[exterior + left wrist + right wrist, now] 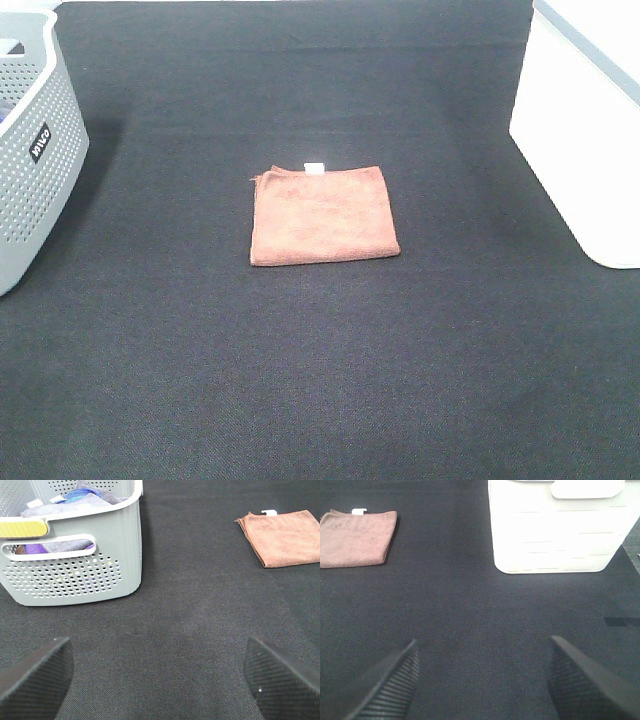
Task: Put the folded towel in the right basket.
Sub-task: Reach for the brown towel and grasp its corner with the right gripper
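Black cloth bears the folded towel centrally, I judge for easy reach. My right gripper is part open and left gripper gapes wide (nothing held), well apart from the right basket.

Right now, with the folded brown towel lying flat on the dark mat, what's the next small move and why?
Probably reach the right gripper toward the folded brown cloth towel. Its jaws stand open and empty, the towel lies untouched in the middle, and the smooth white plastic basket sits on that arm's side, so the carry looks short.
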